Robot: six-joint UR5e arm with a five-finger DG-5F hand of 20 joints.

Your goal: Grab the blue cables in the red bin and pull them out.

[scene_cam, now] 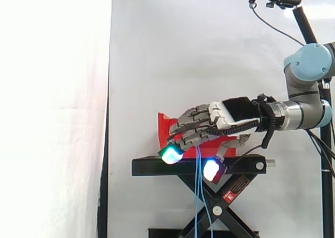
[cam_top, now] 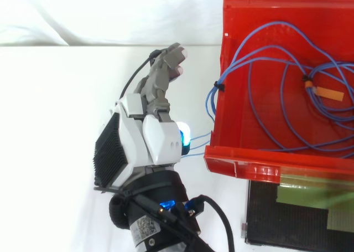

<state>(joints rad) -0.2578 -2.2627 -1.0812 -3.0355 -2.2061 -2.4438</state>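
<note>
White curtain (scene_cam: 183,49) forms the backdrop in the side view, and a black scissor-lift stand (scene_cam: 157,167) in front of it carries the red bin (cam_top: 232,163) on its top plate. The arm (scene_cam: 309,65) enters from the right edge of the side view and holds the hand (scene_cam: 230,112) level, just in front of the bin's open face. The fingers (scene_cam: 191,123) are curled downward. One fingertip pad (scene_cam: 171,154) glows green at the stand's top edge, and the thumb pad (scene_cam: 212,170) glows white and magenta slightly lower and to its right. The blue cables (scene_cam: 199,196) come out from under the curled fingers, pass between these two pads and hang straight down in front of the stand's crossed legs. In the top view, the hand (cam_top: 157,135) sits just beside the bin's left wall, near its front corner. Thin blue strands run from that corner to the cyan-glowing pad (cam_top: 184,137), but the fingers are not closed on the cables. Most of the blue cables (cam_top: 265,86) lie coiled in loose loops on the bin floor. A black tie (cam_top: 217,87) bundles several strands where they cross the left wall. An orange tag (cam_top: 327,92) is attached to the coil near the bin's right side.
</note>
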